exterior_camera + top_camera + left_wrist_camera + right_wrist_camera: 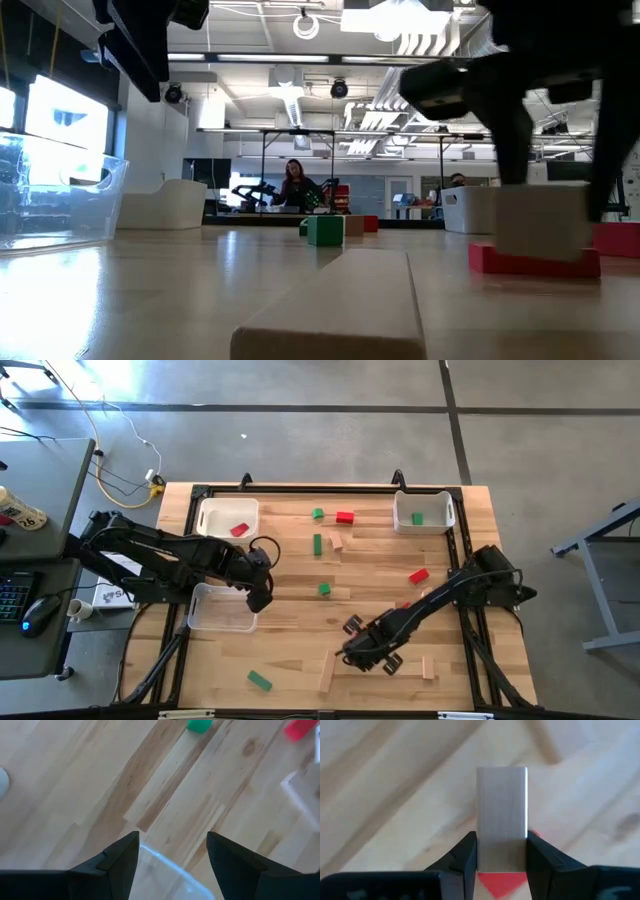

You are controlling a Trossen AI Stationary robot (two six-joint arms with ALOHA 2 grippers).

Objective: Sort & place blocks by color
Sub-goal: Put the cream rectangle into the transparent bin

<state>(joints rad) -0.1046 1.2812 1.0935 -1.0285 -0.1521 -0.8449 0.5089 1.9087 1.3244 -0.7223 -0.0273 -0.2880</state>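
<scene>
My right gripper (pixel 372 648) is at the table's near right, shut on a plain light wood block (pixel 501 805), also seen in the low view (pixel 540 222). A red block (pixel 535 263) lies on the table just under and behind it. Loose red (pixel 345 517), green (pixel 324 589) and plain wood (pixel 326 672) blocks lie scattered over the table. My left gripper (pixel 258 585) hangs open over the far rim of the clear bin (pixel 222 608), with nothing between its fingers (pixel 120 857). My right gripper pinches the wood block's two opposite side faces (pixel 481 845) between its two fingers (pixel 465 855), near one end of the block. The fingers come from above, pointing steeply down. The block is held level between them, its underside a little clear of the table.
A white bin (pixel 228 518) at the far left holds a red block (pixel 239 530). A white bin (pixel 423 512) at the far right holds a green block (pixel 417 518). A long wood bar (pixel 340 300) lies near the front edge. People sit in the room beyond.
</scene>
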